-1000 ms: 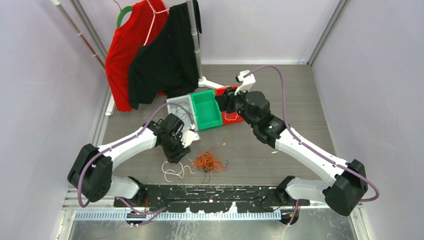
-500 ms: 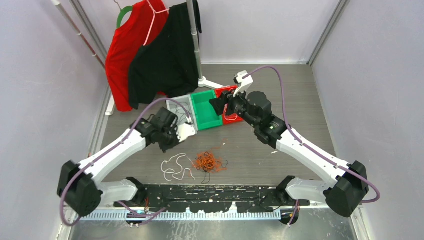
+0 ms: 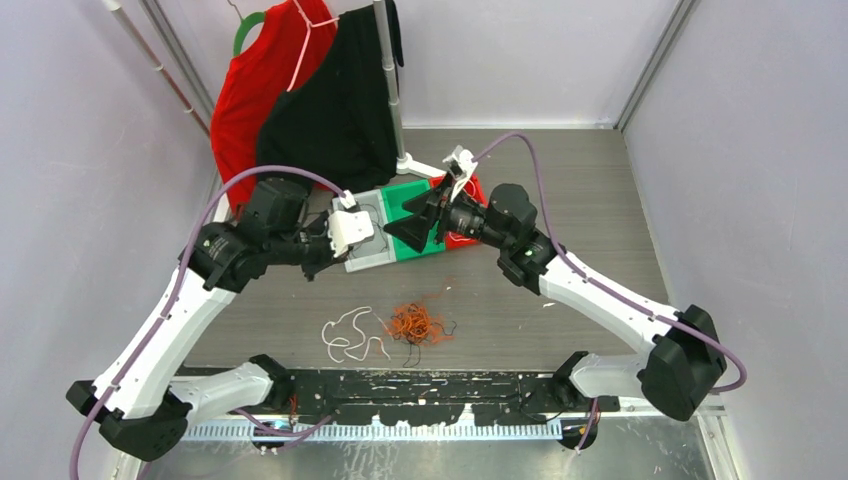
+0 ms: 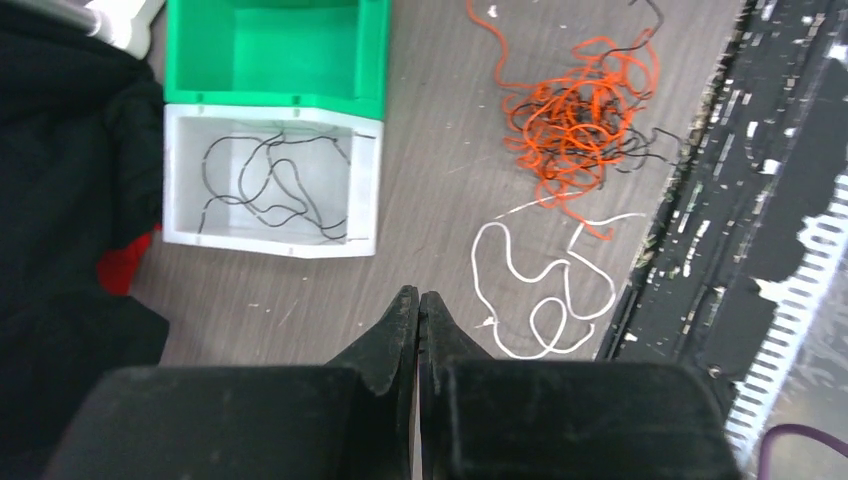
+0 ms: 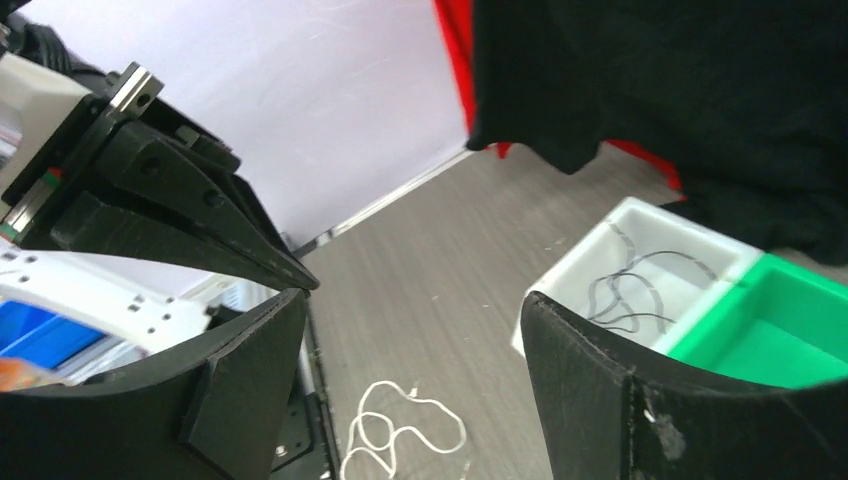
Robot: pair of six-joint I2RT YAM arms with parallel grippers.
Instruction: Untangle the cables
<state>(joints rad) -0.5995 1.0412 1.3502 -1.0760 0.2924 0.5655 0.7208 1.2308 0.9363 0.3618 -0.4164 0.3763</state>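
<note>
Robotics lab, by every sign a closed test cell. Boxed in by plain pale wall panels point(image 3: 90, 150) set on aluminium frame posts point(image 3: 650, 65). Floored with a grey wood-grain table point(image 3: 600, 190). Fitted with two white-and-black robot arms, a left arm point(image 3: 180, 320) and a right arm point(image 3: 600, 295), bolted to a black mounting rail point(image 3: 420, 385) at the near edge. Staged with props: a white bin point(image 4: 260, 243), a green bin point(image 4: 275, 40), a snarl of thin cables point(image 3: 418, 325), and a garment stand point(image 3: 390, 80) hung with a red shirt point(image 3: 250, 100) and a black shirt point(image 3: 335, 110).

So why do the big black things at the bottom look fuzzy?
Left wrist view: that's the left gripper, too close to the lens to be sharp, while the orange cables look crisp; right wrist view: same for the right gripper.
</note>
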